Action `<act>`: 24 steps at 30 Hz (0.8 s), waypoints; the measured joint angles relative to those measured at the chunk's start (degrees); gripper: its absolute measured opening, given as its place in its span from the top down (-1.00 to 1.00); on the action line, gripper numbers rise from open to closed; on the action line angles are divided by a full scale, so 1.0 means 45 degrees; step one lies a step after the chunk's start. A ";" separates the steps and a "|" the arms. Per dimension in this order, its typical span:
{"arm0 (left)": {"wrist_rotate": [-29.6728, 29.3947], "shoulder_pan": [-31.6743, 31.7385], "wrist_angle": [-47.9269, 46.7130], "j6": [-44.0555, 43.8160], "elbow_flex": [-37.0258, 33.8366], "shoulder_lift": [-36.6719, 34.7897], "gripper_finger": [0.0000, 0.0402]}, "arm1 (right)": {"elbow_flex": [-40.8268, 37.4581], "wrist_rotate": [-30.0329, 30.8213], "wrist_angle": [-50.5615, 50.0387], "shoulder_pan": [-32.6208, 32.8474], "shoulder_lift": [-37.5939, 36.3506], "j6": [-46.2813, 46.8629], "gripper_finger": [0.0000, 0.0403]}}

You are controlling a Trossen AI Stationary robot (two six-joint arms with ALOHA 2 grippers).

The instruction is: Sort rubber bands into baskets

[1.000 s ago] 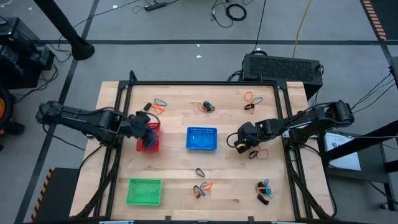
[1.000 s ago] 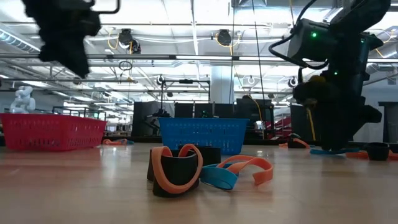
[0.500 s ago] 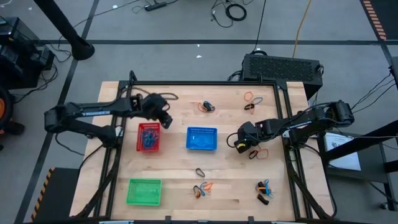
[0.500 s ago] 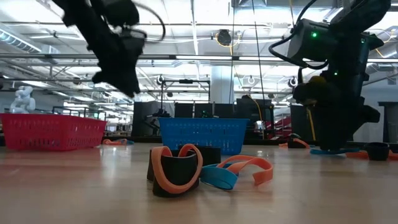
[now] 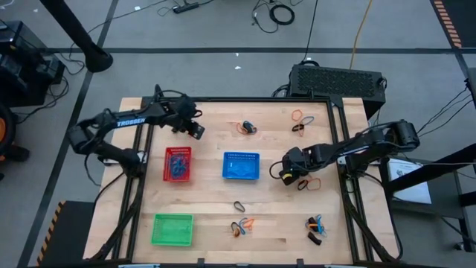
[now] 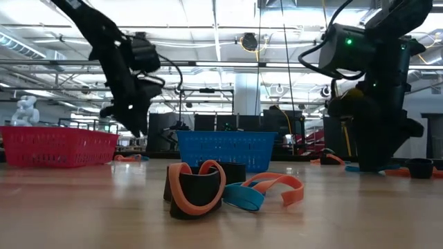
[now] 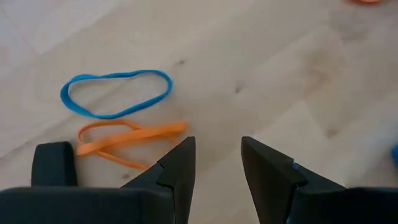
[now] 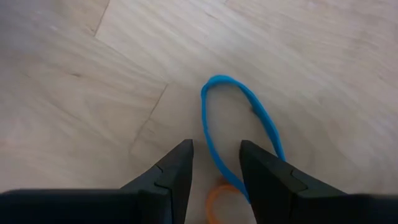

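Wooden table (image 8: 74,81) — blue band (image 8: 239,130) runs lengthwise between right hand's (image 8: 214,163) parted, empty fingers.

One camera looks straight down on the whole bench (image 5: 282,231); another sits at bench height, facing level across it into the room. Both share the blue basket (image 5: 241,166). Each wrist camera looks close down at the wood.

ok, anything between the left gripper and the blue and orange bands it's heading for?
Nothing visible. The left gripper is open and empty over bare wood, with the blue band and orange band just ahead of its fingers.
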 joint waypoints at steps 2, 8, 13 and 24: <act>-0.0191 0.0196 0.0332 0.0238 0.0000 0.0381 0.32 | 0.0016 0.0152 0.0006 -0.0006 0.0204 0.0004 0.36; -0.0530 0.0627 0.1534 0.1010 0.0000 0.1080 0.32 | -0.0040 0.0347 0.0072 0.0000 0.0009 0.0420 0.36; -0.0542 0.0899 0.2084 0.1304 0.0000 0.1729 0.32 | -0.0085 0.0346 0.0064 -0.0005 -0.0167 0.0684 0.53; -0.0483 0.1141 0.2529 0.1226 0.0038 0.3191 0.32 | -0.0085 -0.0312 0.0093 0.0049 -0.0167 0.0655 0.99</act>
